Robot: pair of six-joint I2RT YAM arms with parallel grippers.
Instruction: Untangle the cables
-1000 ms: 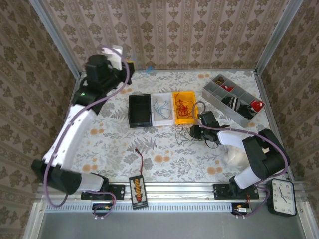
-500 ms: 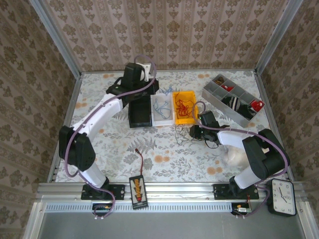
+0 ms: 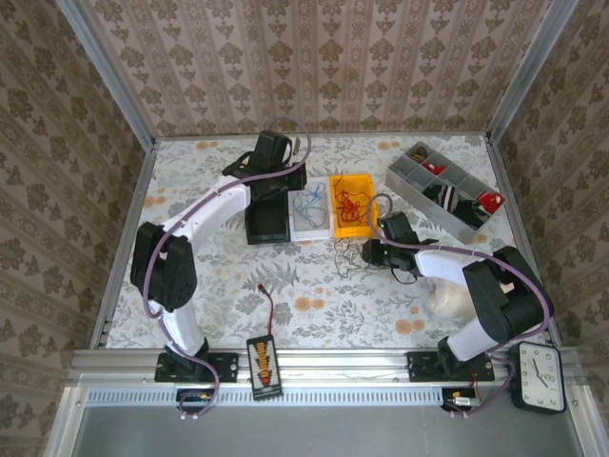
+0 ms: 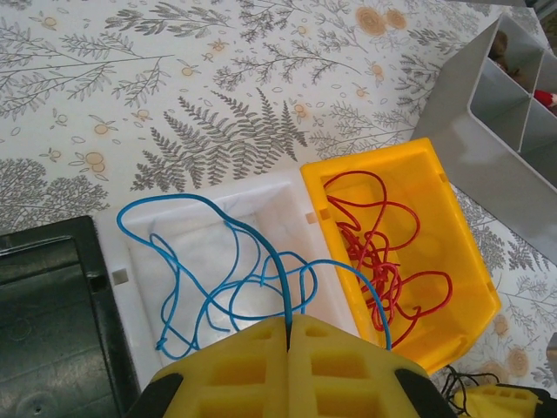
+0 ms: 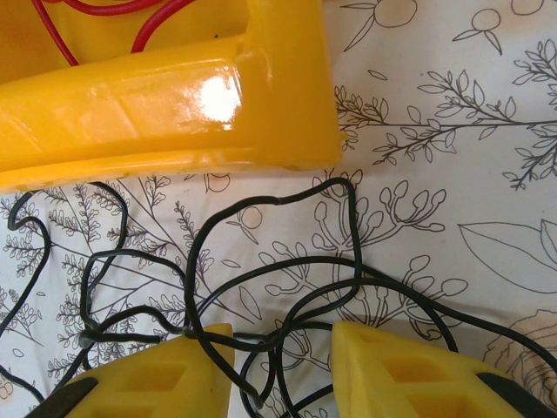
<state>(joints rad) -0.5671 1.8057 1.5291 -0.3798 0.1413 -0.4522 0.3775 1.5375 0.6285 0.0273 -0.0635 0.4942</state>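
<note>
A blue cable [image 4: 187, 261] lies looped in the white bin [image 4: 209, 193], and my left gripper [image 4: 288, 324] is shut on one strand of it just above the bin. In the top view that gripper [image 3: 297, 187] hangs over the white bin [image 3: 311, 227]. A red cable [image 4: 383, 252] sits bundled in the yellow bin [image 4: 452, 252]. A black cable [image 5: 287, 261] lies tangled on the table beside the yellow bin [image 5: 174, 104]. My right gripper [image 5: 283, 344] is open, low over the table, with black strands running between its fingers.
A black bin [image 3: 267, 211] stands left of the white one. A grey divided organiser [image 3: 447, 190] holding small parts sits at the back right. A black-and-orange connector box [image 3: 263, 365] with its lead lies at the near edge, and a clock [image 3: 540, 376] at the near right corner.
My left arm has swung from the back left corner rightward to the white bin. The right arm and the black cable have not moved.
</note>
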